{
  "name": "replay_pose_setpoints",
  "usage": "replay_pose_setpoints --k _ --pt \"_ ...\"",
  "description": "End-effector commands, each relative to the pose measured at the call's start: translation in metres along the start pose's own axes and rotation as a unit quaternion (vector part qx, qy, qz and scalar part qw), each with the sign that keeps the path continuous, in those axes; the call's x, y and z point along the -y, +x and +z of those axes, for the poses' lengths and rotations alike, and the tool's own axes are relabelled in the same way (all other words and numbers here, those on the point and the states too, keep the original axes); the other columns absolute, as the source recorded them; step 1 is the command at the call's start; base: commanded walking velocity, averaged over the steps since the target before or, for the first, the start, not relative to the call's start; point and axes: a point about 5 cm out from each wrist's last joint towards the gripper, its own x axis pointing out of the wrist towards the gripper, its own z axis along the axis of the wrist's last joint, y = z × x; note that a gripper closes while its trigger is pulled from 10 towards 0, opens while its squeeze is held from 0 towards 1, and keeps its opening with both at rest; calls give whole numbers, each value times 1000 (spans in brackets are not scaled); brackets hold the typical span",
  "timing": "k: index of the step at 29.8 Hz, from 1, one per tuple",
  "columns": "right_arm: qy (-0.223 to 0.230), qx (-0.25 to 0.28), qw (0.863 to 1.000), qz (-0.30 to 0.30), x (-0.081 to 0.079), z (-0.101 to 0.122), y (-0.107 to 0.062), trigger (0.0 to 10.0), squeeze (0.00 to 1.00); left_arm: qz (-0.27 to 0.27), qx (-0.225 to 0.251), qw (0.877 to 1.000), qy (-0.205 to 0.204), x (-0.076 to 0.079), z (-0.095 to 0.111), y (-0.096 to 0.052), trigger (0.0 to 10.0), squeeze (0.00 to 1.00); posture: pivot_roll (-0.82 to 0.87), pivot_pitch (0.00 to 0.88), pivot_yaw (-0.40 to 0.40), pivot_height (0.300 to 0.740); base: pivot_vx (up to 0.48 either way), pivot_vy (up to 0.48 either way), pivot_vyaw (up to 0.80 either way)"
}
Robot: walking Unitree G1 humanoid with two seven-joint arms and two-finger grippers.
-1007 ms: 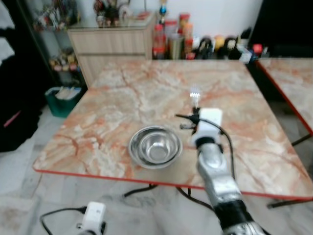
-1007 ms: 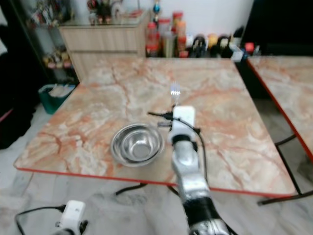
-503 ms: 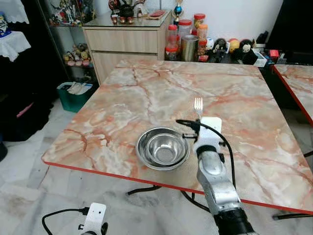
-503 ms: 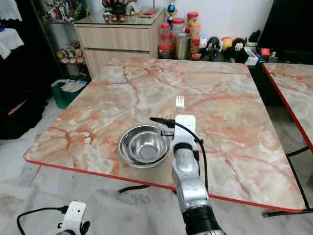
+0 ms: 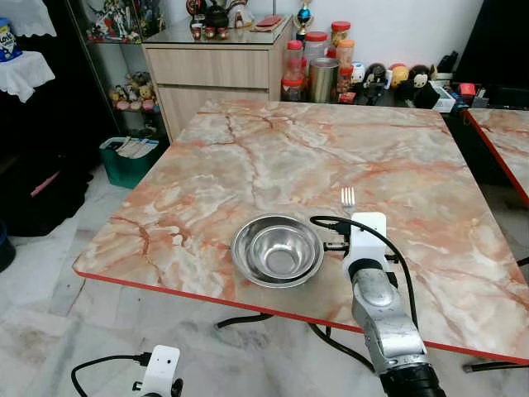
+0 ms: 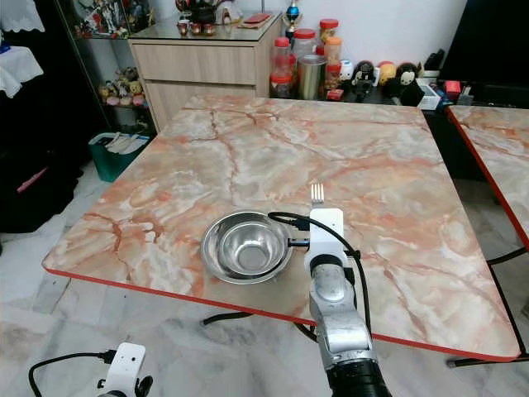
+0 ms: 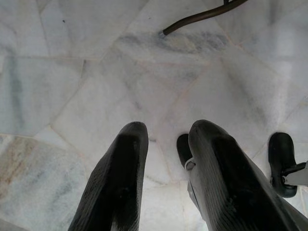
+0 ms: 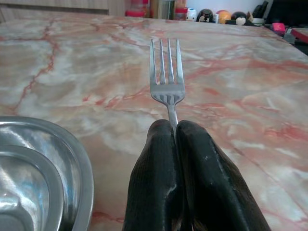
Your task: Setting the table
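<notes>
The fork point(image 8: 167, 82) is pointing tines forward over the marble table point(image 5: 248, 165), its handle pinched between the pressed-together fingers point(image 8: 156, 163) of the right gripper point(image 8: 174, 126). The right gripper is hovering just beside the right rim of the bowl point(image 5: 277, 250), which is sitting near the table's front edge. The bowl appears to be two steel bowls nested one inside the other, and the inner one is holding nothing. A black cable point(image 5: 376, 240) is looping along the right arm point(image 5: 382, 318).

The left gripper point(image 7: 168, 144) is hanging low over the pale floor point(image 7: 96, 72), its fingers spread slightly apart and holding nothing.

Jars point(image 5: 314, 70) and small figures are standing beyond the table's far edge, beside a wooden cabinet point(image 5: 219, 74). A green bin point(image 5: 128, 157) holding papers is sitting on the floor by the cabinet.
</notes>
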Motion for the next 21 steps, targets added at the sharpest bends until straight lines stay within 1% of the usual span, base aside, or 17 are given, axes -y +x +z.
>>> replay_pose_setpoints --k 1,6,14,18,21 --pt "-8 -9 1000 5 0 0 2 10000 0 0 -3 1000 5 -1 1 1 10000 0 -50 0 15 736 0 0 0" --pt "-14 -24 1000 4 1 -5 1 10000 0 2 -3 1000 1 -1 1 1 10000 0 -47 0 14 736 0 0 0" --pt "-11 -37 999 2 -1 -13 0 10000 0 4 -6 1000 -1 -2 -2 0 10000 0 -43 11 18 736 0 0 0" --pt "-10 -51 999 0 -1 -23 1 10000 0 4 -7 1000 -1 -3 -2 0 10000 0 -46 15 21 736 0 0 0" --pt "-8 -53 999 3 -2 -24 1 10000 0 5 -6 1000 -1 -4 -1 0 10000 0 -44 16 25 736 0 0 0"
